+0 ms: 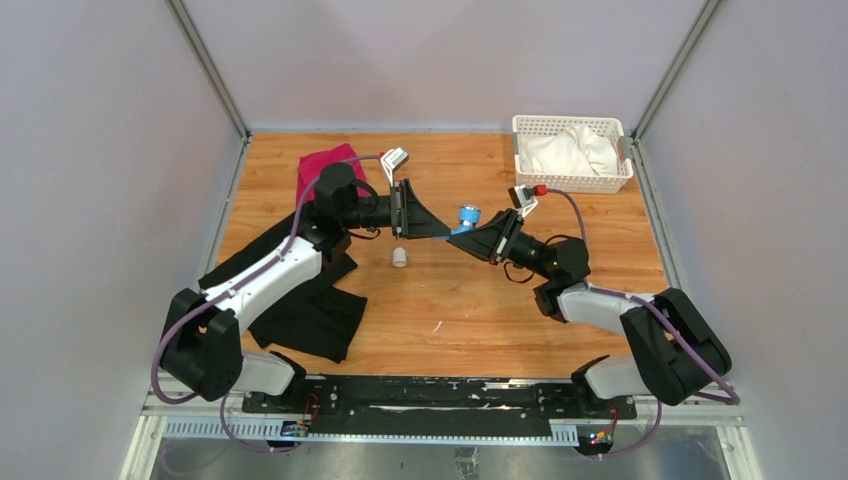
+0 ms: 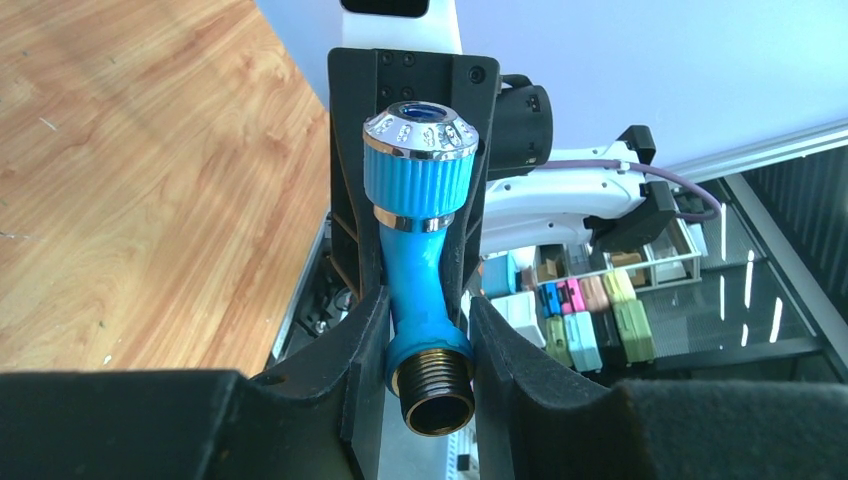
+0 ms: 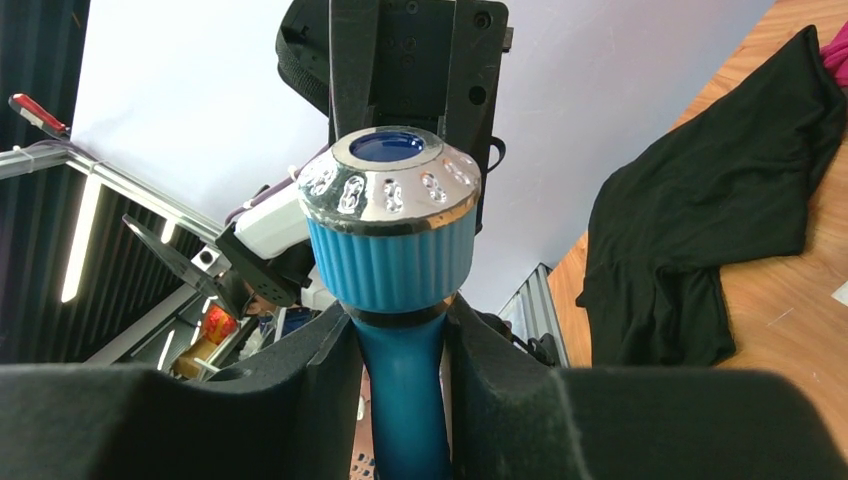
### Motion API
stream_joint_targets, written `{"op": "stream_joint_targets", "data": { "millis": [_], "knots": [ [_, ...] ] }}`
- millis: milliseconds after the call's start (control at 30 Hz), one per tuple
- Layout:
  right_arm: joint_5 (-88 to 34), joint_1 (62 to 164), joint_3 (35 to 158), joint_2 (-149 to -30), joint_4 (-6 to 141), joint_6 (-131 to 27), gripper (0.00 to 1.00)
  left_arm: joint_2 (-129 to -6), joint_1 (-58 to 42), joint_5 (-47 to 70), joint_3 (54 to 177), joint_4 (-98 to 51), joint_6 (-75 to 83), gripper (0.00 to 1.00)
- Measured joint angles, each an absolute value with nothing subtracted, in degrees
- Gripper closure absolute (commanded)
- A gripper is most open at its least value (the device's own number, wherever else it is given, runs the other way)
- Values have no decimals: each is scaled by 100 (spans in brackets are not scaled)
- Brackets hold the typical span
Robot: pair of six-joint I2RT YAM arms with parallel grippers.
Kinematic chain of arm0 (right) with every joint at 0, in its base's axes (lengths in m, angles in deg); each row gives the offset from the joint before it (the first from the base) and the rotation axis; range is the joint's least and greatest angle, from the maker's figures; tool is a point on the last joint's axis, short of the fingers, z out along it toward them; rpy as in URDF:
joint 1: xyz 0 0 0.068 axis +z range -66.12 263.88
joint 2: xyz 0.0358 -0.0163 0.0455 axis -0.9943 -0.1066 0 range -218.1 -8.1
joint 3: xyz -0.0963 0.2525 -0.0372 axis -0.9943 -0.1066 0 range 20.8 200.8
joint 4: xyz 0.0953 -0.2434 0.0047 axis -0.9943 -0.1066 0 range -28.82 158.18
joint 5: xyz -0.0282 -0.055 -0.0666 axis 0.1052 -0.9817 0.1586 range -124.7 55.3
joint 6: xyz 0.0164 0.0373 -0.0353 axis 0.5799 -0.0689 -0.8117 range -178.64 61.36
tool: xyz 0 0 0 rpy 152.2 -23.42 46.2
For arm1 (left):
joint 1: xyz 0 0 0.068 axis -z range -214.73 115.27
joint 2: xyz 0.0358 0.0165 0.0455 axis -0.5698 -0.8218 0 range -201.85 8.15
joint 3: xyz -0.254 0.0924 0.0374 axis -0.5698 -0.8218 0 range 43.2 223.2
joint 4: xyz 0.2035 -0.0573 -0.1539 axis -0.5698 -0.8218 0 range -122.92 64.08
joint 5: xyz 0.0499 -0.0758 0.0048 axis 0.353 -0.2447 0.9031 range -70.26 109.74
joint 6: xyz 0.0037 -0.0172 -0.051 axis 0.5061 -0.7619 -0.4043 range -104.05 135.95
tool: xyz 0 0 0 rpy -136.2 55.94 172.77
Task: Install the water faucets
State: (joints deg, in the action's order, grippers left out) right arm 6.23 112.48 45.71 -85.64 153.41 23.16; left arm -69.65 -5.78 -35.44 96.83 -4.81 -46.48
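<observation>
The blue water faucet [image 1: 466, 215] hangs in the air above the middle of the table, held between both grippers. My left gripper [image 2: 428, 302] is shut on its lower stem, just above the dark threaded end [image 2: 432, 392]. My right gripper [image 3: 400, 322] is shut on the blue stem right under the ribbed knob [image 3: 390, 250], whose silvery cap faces the back of the table. In the top view the left gripper [image 1: 441, 233] comes in from the left and the right gripper [image 1: 480, 238] from the right, tips nearly meeting. The spout is hidden.
A short white pipe fitting [image 1: 399, 257] stands on the wood below the left gripper. Black cloth [image 1: 305, 305] lies under the left arm, red cloth [image 1: 322, 166] behind it. A white basket [image 1: 521, 124] with white cloth sits at the back right.
</observation>
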Motion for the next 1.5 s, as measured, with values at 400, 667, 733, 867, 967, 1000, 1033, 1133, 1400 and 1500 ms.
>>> {"op": "stream_joint_targets", "data": {
  "millis": [400, 667, 733, 867, 967, 1000, 1033, 1133, 1400, 1500],
  "knots": [
    [623, 11248, 4604, -8595, 15367, 2294, 57, -6962, -587, -3515, 9654, -470, -4650, 100],
    [620, 11248, 4604, -8612, 15348, 2298, 61, -6958, -589, -3513, 9643, -451, -4659, 100],
    [620, 11248, 4604, -8612, 15343, 2296, 61, -6958, -589, -3515, 9643, -451, -4661, 100],
    [618, 11248, 4604, -8617, 15345, 2298, 53, -6956, -589, -3511, 9643, -451, -4657, 100],
    [618, 11248, 4608, -8638, 15387, 2298, 52, -6954, -596, -3507, 9613, -457, -4644, 100],
    [618, 11248, 4608, -8647, 15387, 2300, 54, -6952, -602, -3504, 9606, -462, -4644, 100],
    [618, 11248, 4608, -8656, 15389, 2300, 57, -6952, -605, -3504, 9602, -462, -4644, 100],
    [618, 11248, 4610, -8676, 15387, 2300, 66, -6947, -607, -3509, 9600, -457, -4648, 100],
    [610, 11248, 4612, -8693, 15389, 2276, 100, -6914, -605, -3517, 9600, -455, -4685, 100],
    [601, 11248, 4612, -8693, 15389, 2274, 100, -6908, -605, -3517, 9595, -455, -4683, 100]
  ]
}}
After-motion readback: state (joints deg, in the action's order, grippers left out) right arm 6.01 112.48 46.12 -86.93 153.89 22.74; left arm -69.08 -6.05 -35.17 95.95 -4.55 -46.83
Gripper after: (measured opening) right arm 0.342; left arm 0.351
